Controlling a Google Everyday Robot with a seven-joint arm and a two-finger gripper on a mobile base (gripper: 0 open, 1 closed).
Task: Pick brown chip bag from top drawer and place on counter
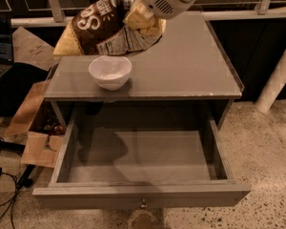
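Our gripper [142, 22] is clenching the right end of the brown chip bag [99, 26], holding it over the back left part of the counter [190, 66]. We are carrying the bag tilted, with its tan-yellow left end pointing down toward the counter's back left corner and its white lettering facing up. We cannot tell whether its lower edge is touching the counter. A white bowl [110, 72] is sitting upright on the counter just in front of the bag, near the front left edge. The top drawer [138, 159] is standing pulled out beneath the counter, showing its flat grey bottom, with its small metal knob [143, 204] at the front. A cardboard box [35, 128] is lying on the speckled floor [271, 166] left of the cabinet.
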